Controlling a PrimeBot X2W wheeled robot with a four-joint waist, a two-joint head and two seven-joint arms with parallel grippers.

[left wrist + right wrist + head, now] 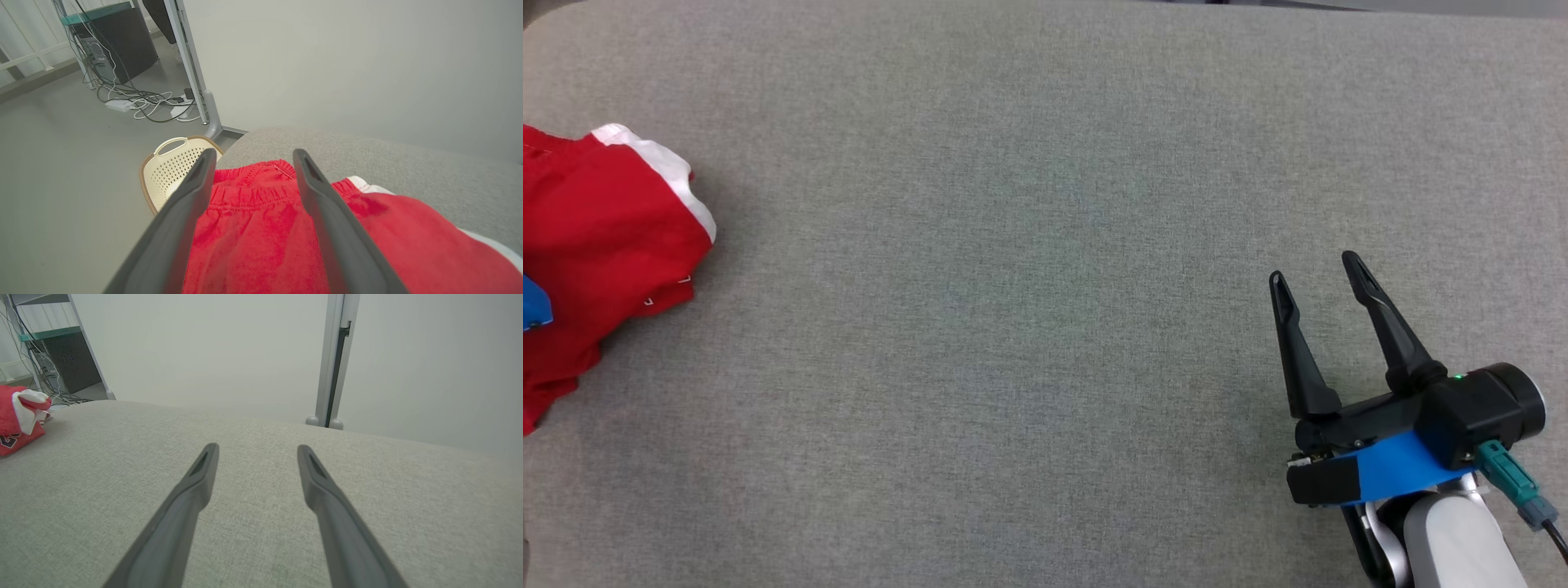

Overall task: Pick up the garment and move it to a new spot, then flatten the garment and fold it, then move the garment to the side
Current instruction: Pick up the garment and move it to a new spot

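My left hand (254, 155) and right hand (1312, 268) both open; red garment (605, 245), crumpled near the bench's (1045, 327) left edge beneath my left hand, looks soft, light: I'd pinch its gathered waistband (245, 196).

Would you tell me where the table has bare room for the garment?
The table is bare from the red garment at its left edge across to the right tool. Crowded only at that left edge, under the left tool.

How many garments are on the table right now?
1. Red shorts with white trim lie bunched at the left edge of the grey table, beneath the left gripper. They run past the head view's edge, so another piece could be hidden there.
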